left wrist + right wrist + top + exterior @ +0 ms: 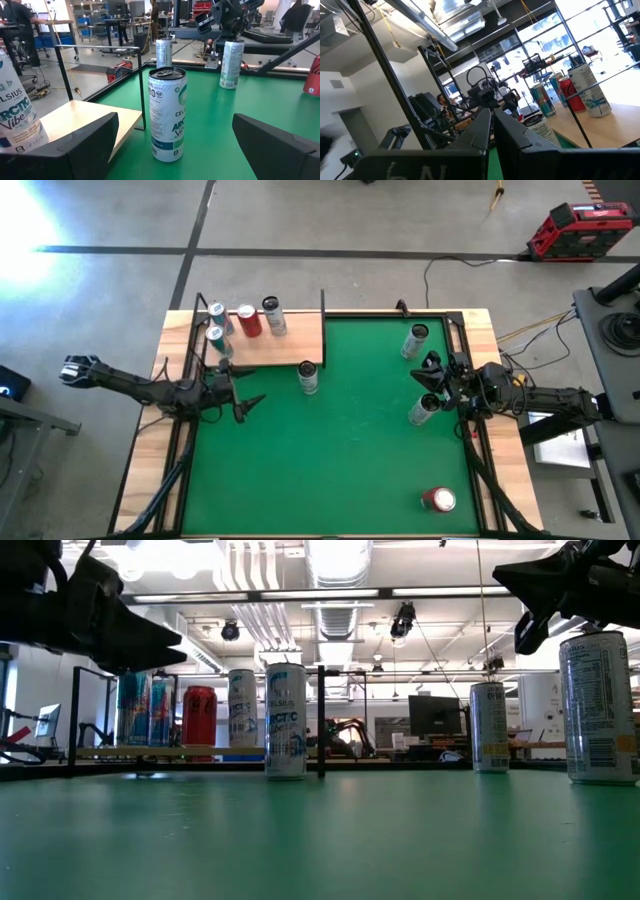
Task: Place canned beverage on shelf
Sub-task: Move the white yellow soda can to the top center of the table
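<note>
The shelf (283,343), a light-wood board with thin black rods, lies at the far left corner of the green mat (350,450). Several cans stand upright on it (248,320). One white-and-teal can (308,377) stands on its base on the mat, just off the shelf's near right corner. My left gripper (248,392) hovers open a little to that can's left, pointing level at it; the can (167,115) shows ahead between the two fingers, untouched. My right gripper (432,375) is shut at the mat's right side, above another standing can (424,410), holding nothing.
A further can (416,340) stands at the far right of the mat. A red can (438,500) stands upright near the front right corner. A black upright rod (141,90) stands at the shelf's corner beside the nearest can. The mat's middle is bare.
</note>
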Robot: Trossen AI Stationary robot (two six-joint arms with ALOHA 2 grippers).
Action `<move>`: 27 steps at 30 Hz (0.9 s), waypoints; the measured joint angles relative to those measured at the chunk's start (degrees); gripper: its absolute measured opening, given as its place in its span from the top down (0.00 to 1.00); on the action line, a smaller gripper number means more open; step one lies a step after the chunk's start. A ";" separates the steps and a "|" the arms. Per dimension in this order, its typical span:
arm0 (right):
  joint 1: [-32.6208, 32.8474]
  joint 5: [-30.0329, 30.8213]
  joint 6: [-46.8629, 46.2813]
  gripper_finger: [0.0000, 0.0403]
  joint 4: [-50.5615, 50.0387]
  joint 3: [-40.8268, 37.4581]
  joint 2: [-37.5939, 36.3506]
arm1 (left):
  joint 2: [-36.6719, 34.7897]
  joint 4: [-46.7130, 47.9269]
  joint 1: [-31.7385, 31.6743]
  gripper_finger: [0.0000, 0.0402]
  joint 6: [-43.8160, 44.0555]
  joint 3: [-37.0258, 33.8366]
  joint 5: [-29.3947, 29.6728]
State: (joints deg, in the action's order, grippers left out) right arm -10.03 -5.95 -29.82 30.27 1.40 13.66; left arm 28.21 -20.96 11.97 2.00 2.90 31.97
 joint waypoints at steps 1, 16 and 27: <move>0.00 -0.01 0.02 0.97 0.00 0.00 0.00 | 0.20 0.00 0.00 0.07 0.01 0.00 0.00; -0.01 0.01 0.00 0.97 0.00 -0.01 -0.01 | -7.87 1.08 0.00 0.07 0.04 -1.86 -0.02; -0.01 0.01 0.02 0.97 0.01 -0.01 -0.01 | -18.51 1.57 0.00 0.07 0.04 -2.27 0.00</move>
State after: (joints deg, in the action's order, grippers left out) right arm -10.04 -5.93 -29.80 30.28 1.39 13.65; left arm 9.69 -19.39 11.97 2.04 0.62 31.96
